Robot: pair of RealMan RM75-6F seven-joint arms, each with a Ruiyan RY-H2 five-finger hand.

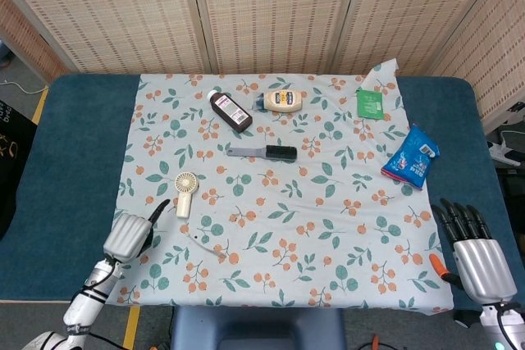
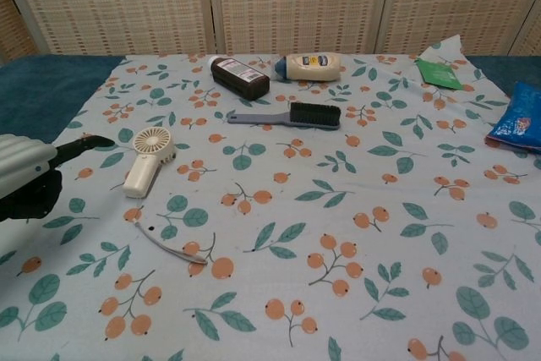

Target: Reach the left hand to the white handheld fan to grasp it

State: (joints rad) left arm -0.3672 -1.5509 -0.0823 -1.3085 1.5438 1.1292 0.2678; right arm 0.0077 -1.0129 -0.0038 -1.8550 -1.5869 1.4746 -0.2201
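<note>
The white handheld fan [image 1: 185, 193] [image 2: 147, 158] lies on the floral cloth at the left, its round head pointing to the far side and its handle toward me. My left hand [image 1: 133, 231] [image 2: 38, 166] hovers just left of the fan's handle and nearer to me, empty, one finger stretched toward the fan without touching it. My right hand [image 1: 474, 245] rests at the table's near right corner, fingers spread, holding nothing; the chest view does not show it.
A thin white strap [image 1: 205, 243] lies on the cloth just near of the fan. Farther back are a black brush [image 1: 264, 152], a dark bottle [image 1: 230, 110], a cream bottle [image 1: 282, 101], a green packet [image 1: 371, 103] and a blue pouch [image 1: 411, 156].
</note>
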